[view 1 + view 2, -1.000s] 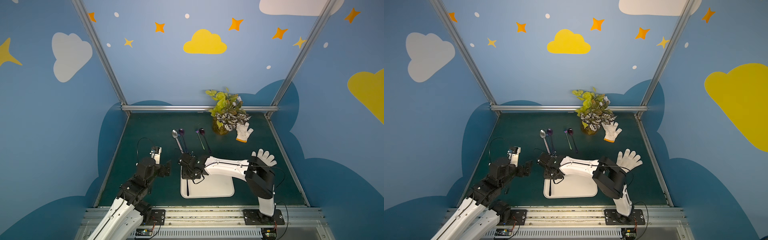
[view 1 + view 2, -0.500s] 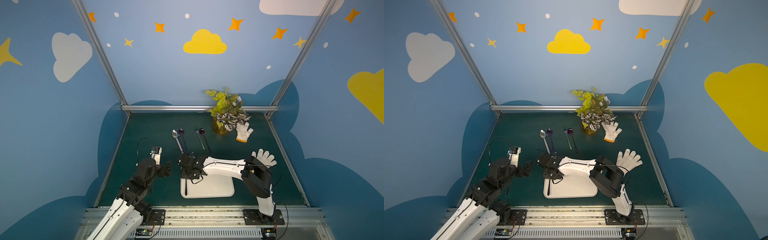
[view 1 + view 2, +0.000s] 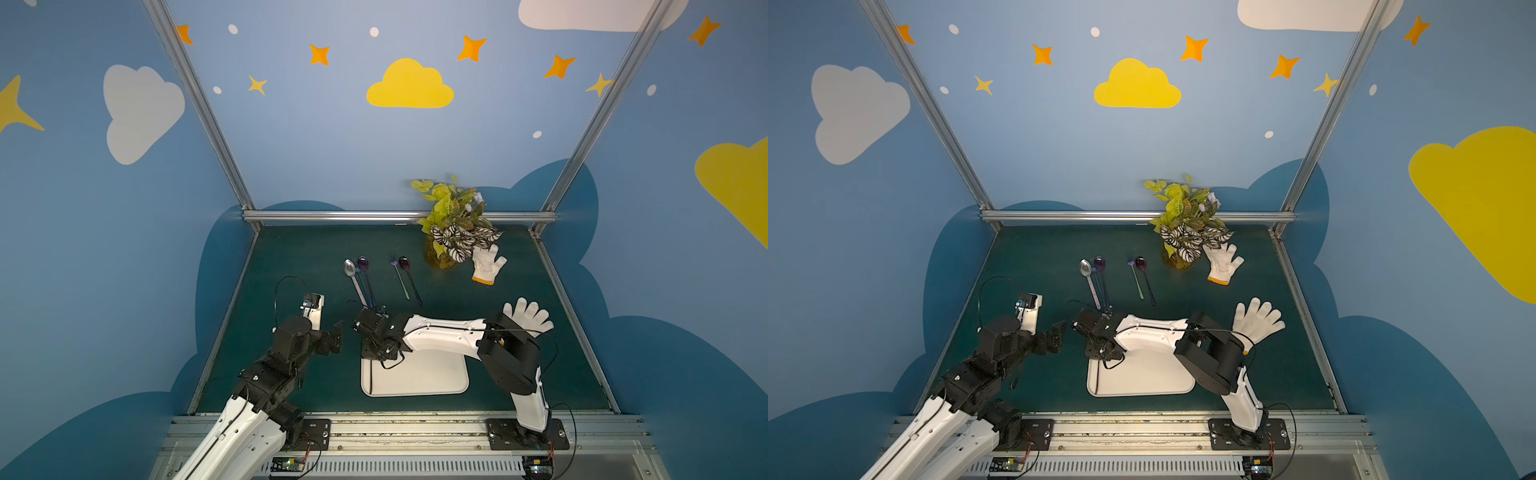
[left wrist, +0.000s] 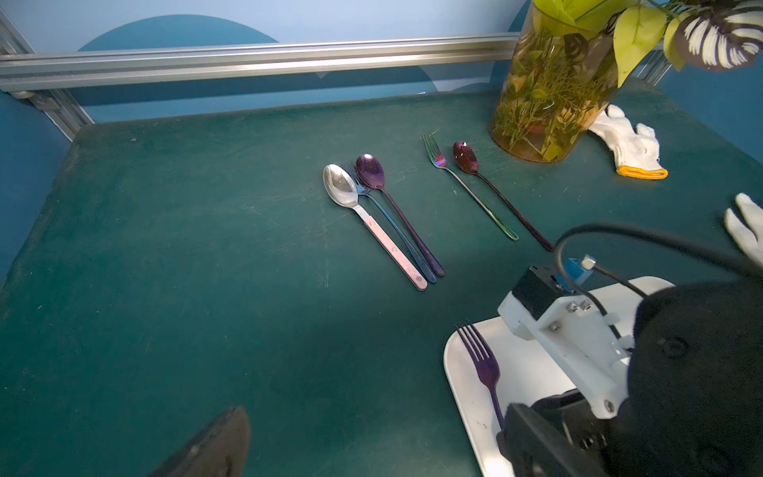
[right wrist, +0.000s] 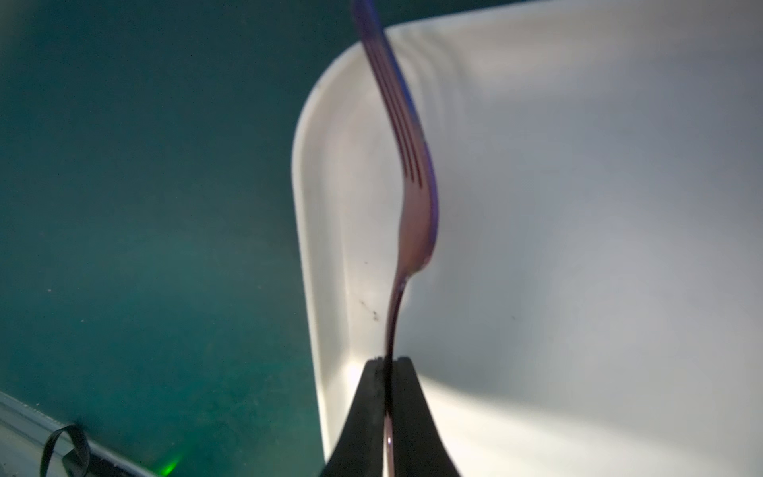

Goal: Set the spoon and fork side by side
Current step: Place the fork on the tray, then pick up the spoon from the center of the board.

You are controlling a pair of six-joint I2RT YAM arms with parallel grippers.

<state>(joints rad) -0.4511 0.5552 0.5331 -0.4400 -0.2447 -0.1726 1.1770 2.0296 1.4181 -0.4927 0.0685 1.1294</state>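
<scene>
My right gripper (image 5: 388, 361) is shut on the thin handle of a purple fork (image 5: 413, 198), held above the left rim of the white tray (image 5: 578, 206). In both top views the fork's handle (image 3: 369, 380) (image 3: 1096, 380) hangs past that gripper (image 3: 371, 358) along the tray's left edge. The left wrist view shows its tines (image 4: 475, 347). Farther back lie a silver spoon (image 3: 355, 278), a blue fork and a purple spoon (image 3: 365, 274) close together, and beside them a rainbow fork (image 3: 400, 276) with a dark spoon (image 3: 409, 278). My left gripper (image 3: 334, 338) stands open and empty left of the tray.
A glass vase with a leafy plant (image 3: 451, 232) stands at the back right, with a white glove (image 3: 487, 264) beside it. A second white glove (image 3: 528, 318) lies behind my right arm's elbow. Metal rails border the green table (image 3: 291, 270).
The right gripper has shifted slightly left with the fork, so the handle now hangs nearer the tray's left rim. The left arm has stayed put.
</scene>
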